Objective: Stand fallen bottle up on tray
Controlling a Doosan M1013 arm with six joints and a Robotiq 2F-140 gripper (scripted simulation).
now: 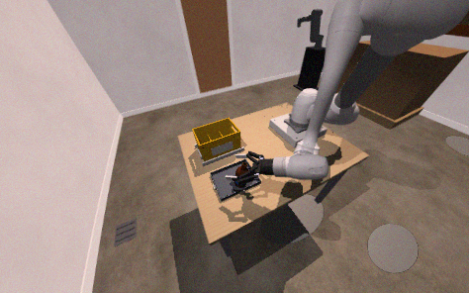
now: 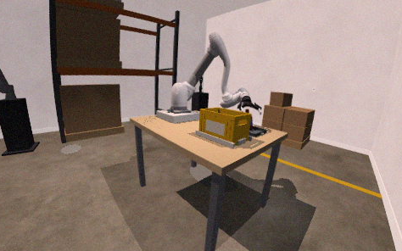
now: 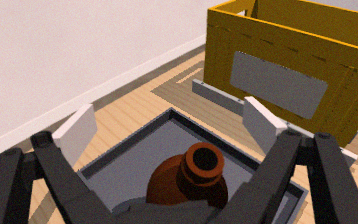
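Observation:
A brown bottle [image 3: 194, 178] is on the dark grey tray [image 3: 130, 167], its round mouth pointing up toward the wrist camera, so it seems to stand upright. My gripper [image 3: 169, 114] is open wide, with one white finger pad on each side of the bottle, and touches nothing. In the top view the gripper [image 1: 245, 172] reaches in from the right, low over the tray [image 1: 234, 183], with the bottle [image 1: 243, 170] between the spread fingers. In the exterior view the gripper [image 2: 249, 106] is behind the crate, which hides most of the bottle.
The yellow crate [image 1: 217, 138] stands just beyond the tray, on a flat grey base; it also shows in the wrist view [image 3: 290, 65] and in the exterior view [image 2: 225, 124]. The arm's base [image 1: 298, 130] is on the table's far side. Cardboard boxes [image 2: 289, 119] stand on the floor.

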